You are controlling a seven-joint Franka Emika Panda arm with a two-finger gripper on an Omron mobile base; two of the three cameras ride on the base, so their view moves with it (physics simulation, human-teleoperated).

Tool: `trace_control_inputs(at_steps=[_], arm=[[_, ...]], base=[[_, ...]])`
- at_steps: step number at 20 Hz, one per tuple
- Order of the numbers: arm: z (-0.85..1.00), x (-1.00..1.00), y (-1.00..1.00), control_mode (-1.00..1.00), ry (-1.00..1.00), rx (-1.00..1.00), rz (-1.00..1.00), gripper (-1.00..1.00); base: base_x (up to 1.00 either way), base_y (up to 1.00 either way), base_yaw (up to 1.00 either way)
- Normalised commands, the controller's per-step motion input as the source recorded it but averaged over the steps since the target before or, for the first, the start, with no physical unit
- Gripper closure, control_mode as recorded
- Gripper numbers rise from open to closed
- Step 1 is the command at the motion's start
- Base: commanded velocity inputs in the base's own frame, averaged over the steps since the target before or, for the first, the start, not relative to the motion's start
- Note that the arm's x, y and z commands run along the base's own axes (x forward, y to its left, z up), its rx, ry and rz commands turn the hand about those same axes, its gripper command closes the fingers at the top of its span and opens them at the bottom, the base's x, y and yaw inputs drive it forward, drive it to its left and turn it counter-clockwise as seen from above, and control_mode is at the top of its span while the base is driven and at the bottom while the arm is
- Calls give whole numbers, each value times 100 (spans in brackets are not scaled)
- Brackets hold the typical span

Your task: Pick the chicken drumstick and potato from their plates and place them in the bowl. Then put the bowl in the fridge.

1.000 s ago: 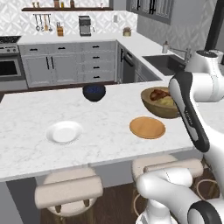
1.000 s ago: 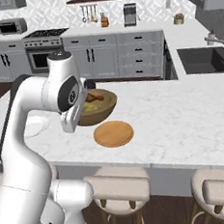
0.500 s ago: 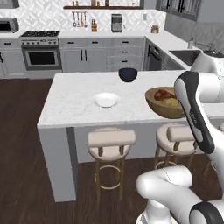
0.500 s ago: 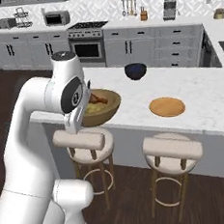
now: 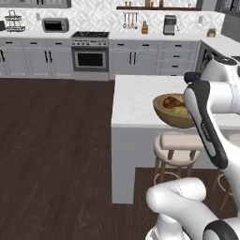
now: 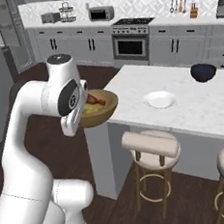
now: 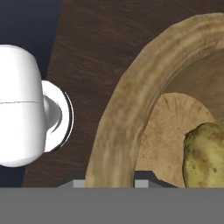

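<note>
Left base view, bowl (image 5: 172,109) now past island edge

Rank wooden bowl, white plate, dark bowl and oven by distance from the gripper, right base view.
The gripper is shut on the wooden bowl's rim.
1. Wooden bowl: in the grip, carried off the island's near corner.
2. White plate: on the island, mid counter.
3. Dark bowl: island's far side.
4. Oven: against the back wall.
</note>
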Motion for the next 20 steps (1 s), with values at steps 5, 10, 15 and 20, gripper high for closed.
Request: trace_control_inputs(at_steps=[5,10,15,20], arm=[[0,0,0,100,0,0,0,100],[0,0,0,100,0,0,0,100],[0,0,0,100,0,0,0,100],[0,0,0,100,0,0,0,100]], base=[[72,100,-4],[51,100,-2],[52,100,-4],[84,100,-20]])
